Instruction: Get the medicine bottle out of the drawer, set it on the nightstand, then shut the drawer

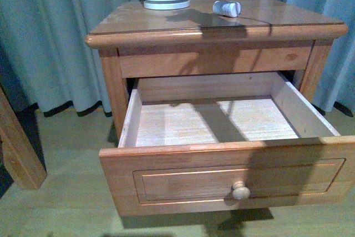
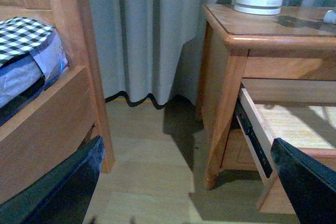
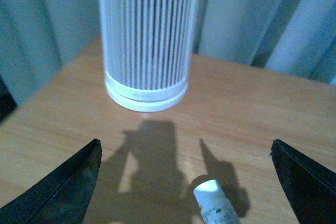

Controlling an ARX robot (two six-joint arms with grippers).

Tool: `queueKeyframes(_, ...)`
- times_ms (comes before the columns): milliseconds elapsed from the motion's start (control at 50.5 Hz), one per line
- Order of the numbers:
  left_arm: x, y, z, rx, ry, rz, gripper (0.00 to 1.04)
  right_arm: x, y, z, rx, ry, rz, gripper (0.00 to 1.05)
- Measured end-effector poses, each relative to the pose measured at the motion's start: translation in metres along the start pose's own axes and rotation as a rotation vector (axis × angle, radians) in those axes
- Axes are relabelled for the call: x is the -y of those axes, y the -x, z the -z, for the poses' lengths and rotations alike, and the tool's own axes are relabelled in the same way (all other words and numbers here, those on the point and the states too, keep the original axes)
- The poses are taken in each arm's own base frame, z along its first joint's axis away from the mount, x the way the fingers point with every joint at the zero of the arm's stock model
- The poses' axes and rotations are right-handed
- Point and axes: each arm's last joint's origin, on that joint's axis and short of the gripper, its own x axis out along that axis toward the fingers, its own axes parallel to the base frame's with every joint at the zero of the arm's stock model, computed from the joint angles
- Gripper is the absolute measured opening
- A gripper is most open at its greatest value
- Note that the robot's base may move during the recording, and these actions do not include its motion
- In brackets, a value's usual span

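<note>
Right pincer (image 3: 185,145) hangs spread wide above the worktop (image 3: 262,103), its two dark fingers (image 3: 63,187) far apart and clasping nothing. Between them lies the medicine bottle (image 3: 212,203), on its side on the wood and touching neither finger, with one round white end turned toward the ribbed cylinder (image 3: 147,40). That larger grey-white cylinder stands upright further back on the same worktop, well clear of the bottle, and both cast dark shadows across the wood.

From the front view, the bottle rests on the right half of the nightstand (image 1: 211,34) top, to the right of the cylinder and apart from it. Below the top, the drawer (image 1: 130,115) is pulled far out, its pale wood floor lit in patches, and its orange-brown panelled front carries a round knob (image 1: 241,190) at the middle. A grey curtain (image 1: 55,37) hangs behind the cabinet, and a plain wooden post (image 1: 16,148) stands at the far left.

Left pincer (image 2: 187,142) is likewise parted, gripping nothing, with the pale floor (image 2: 152,150), the nightstand's leg and the open drawer's corner seen between its fingers. It sits off the nightstand's left flank, between the cabinet and a wooden bed frame (image 2: 52,119) that bears a checked cloth (image 2: 23,32). The open drawer's side rail shows at that view's edge.
</note>
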Motion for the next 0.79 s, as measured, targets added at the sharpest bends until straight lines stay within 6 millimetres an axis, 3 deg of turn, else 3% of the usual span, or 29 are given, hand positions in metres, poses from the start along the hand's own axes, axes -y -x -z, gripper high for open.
queueKeyframes(59, 0.000, 0.000, 0.000, 0.000, 0.000, 0.000, 0.98, 0.000, 0.041, -0.009, 0.029, -0.015, -0.029, 0.98)
queueKeyframes(119, 0.000, 0.000, 0.000, 0.000, 0.000, 0.000, 0.98, 0.000, 0.110, -0.017, 0.065, -0.028, -0.038, 0.96)
queueKeyframes(139, 0.000, 0.000, 0.000, 0.000, 0.000, 0.000, 0.98, 0.000, 0.119, -0.017, 0.067, -0.031, -0.039, 0.95)
queueKeyframes(178, 0.000, 0.000, 0.000, 0.000, 0.000, 0.000, 0.98, 0.001, 0.156, -0.013, 0.075, -0.038, -0.041, 0.88)
queueKeyframes(258, 0.000, 0.000, 0.000, 0.000, 0.000, 0.000, 0.98, 0.002, 0.210, 0.011, 0.076, -0.046, -0.021, 0.75)
queueKeyframes(317, 0.000, 0.000, 0.000, 0.000, 0.000, 0.000, 0.98, 0.001, 0.230, 0.038, 0.021, -0.071, -0.013, 0.66)
queueKeyframes(396, 0.000, 0.000, 0.000, 0.000, 0.000, 0.000, 0.98, -0.002, 0.240, 0.092, -0.127, -0.103, 0.010, 0.54)
queueKeyframes(456, 0.000, 0.000, 0.000, 0.000, 0.000, 0.000, 0.98, -0.005, 0.241, 0.145, -0.285, -0.119, 0.022, 0.44)
queueKeyframes(555, 0.000, 0.000, 0.000, 0.000, 0.000, 0.000, 0.98, -0.009, 0.246, 0.203, -0.426, -0.135, 0.052, 0.30)
queueKeyframes(654, 0.000, 0.000, 0.000, 0.000, 0.000, 0.000, 0.98, -0.011, 0.245, 0.239, -0.459, -0.134, 0.090, 0.14)
queueKeyframes(733, 0.000, 0.000, 0.000, 0.000, 0.000, 0.000, 0.98, -0.011, 0.237, 0.255, -0.447, -0.134, 0.123, 0.02)
queueKeyframes(793, 0.000, 0.000, 0.000, 0.000, 0.000, 0.000, 0.98, -0.012, 0.228, 0.265, -0.430, -0.130, 0.140, 0.03)
